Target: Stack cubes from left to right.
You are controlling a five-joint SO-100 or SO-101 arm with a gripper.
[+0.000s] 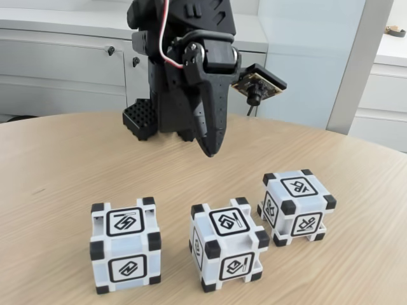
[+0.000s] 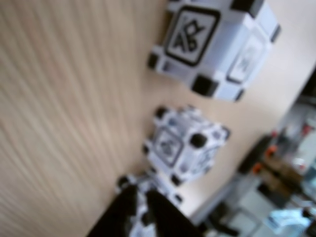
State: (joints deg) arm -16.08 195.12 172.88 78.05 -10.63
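Three white-grey cubes with black corners stand in a row on the wooden table in the fixed view: the left cube (image 1: 125, 244), the middle cube (image 1: 227, 249) and the right cube (image 1: 296, 206), which sits slightly farther back. My black gripper (image 1: 210, 151) hangs above the table behind the middle cube, pointing down, shut and holding nothing. The blurred wrist view has one cube (image 2: 212, 44) at the top and a second cube (image 2: 185, 145) in the centre. A third cube (image 2: 127, 181) is partly hidden behind my gripper (image 2: 142, 195) at the bottom edge.
The round wooden table (image 1: 57, 171) has free room to the left and behind the cubes. The arm's black base (image 1: 141, 119) stands at the table's far edge. White cabinets (image 1: 63, 63) line the wall behind.
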